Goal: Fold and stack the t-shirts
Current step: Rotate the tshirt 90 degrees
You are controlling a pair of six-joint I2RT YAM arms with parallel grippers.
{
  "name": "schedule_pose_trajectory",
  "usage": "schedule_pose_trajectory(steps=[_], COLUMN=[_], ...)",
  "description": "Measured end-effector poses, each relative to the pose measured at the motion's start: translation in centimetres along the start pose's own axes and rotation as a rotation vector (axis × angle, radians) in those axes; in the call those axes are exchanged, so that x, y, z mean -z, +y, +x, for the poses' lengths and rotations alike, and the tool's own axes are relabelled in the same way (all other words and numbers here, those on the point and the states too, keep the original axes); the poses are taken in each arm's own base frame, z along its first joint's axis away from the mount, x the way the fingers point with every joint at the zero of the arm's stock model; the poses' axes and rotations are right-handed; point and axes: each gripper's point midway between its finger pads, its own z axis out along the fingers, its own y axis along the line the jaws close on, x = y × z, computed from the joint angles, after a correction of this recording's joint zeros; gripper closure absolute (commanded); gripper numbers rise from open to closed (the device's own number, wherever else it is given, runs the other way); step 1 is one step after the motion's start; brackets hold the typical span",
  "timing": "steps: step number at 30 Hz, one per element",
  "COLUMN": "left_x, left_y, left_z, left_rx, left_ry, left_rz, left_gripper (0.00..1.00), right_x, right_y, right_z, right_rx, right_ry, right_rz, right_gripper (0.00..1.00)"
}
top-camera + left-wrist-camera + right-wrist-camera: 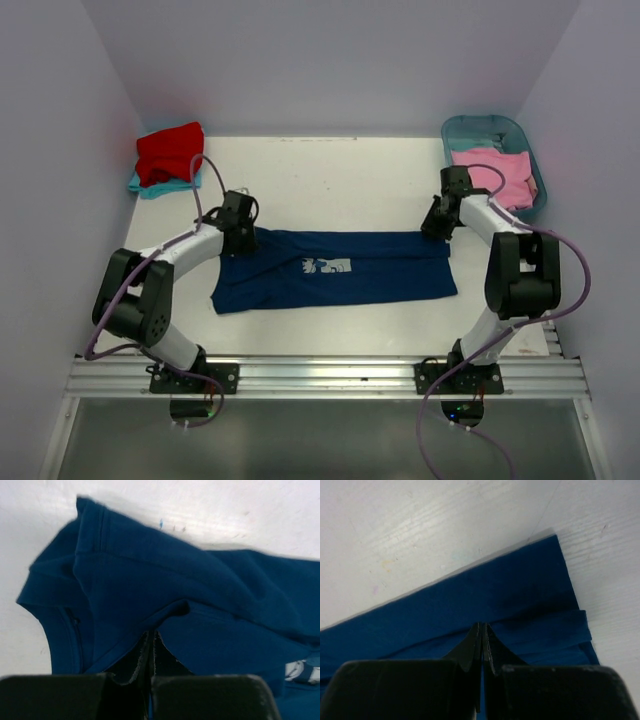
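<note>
Navy shirt point(335, 268) is lying folded into a long strip across the middle of the table point(330, 170), pinched at both far corners.
The left gripper point(240, 232) is clenching cloth by the collar end, and the right gripper point(437, 228) is clenching the hem end. The pale print point(328, 266) is facing up, too small to read. A red shirt point(170, 152) is lying on a teal shirt point(150, 185) at the far left corner. A pink shirt point(497, 172) is lying in the tub point(480, 128) at the far right. Bare table is showing beyond the navy shirt's far and near edges.
</note>
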Motion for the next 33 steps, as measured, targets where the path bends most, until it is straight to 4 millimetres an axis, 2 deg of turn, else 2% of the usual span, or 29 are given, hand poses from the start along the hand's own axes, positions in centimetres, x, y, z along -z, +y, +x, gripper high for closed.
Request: schedule_pose_trajectory(steps=[3, 4, 11, 17, 21, 27, 33], left_x=[-1.3, -1.5, -2.0, -3.0, -4.5, -7.9, -11.2], left_y=[1.0, 1.0, 0.6, -0.1, -0.9, -2.6, -5.3], left_z=[2.6, 2.7, 2.2, 0.8, -1.6, -7.2, -12.2], left_rx=[0.004, 0.011, 0.023, 0.027, 0.044, 0.075, 0.079], left_ry=[0.068, 0.069, 0.042, 0.027, 0.019, -0.003, -0.023], left_rz=[-0.032, -0.032, -0.020, -0.019, -0.022, -0.021, 0.020], left_gripper=[1.00, 1.00, 1.00, 1.00, 1.00, 1.00, 1.00], right_x=[-0.5, -0.6, -2.2, -2.2, -1.6, 0.0, 2.9], right_y=[0.0, 0.0, 0.2, 0.3, -0.5, -2.2, -2.1], right_z=[1.5, 1.9, 4.3, 4.5, 5.5, 8.1, 9.2], right_rx=[0.020, 0.027, 0.070, 0.102, 0.113, 0.134, 0.149], right_ry=[0.027, 0.035, 0.082, 0.050, 0.034, 0.052, 0.028], right_rz=[0.007, 0.008, 0.031, 0.049, 0.064, 0.104, 0.107], right_gripper=[1.00, 1.00, 1.00, 1.00, 1.00, 1.00, 1.00])
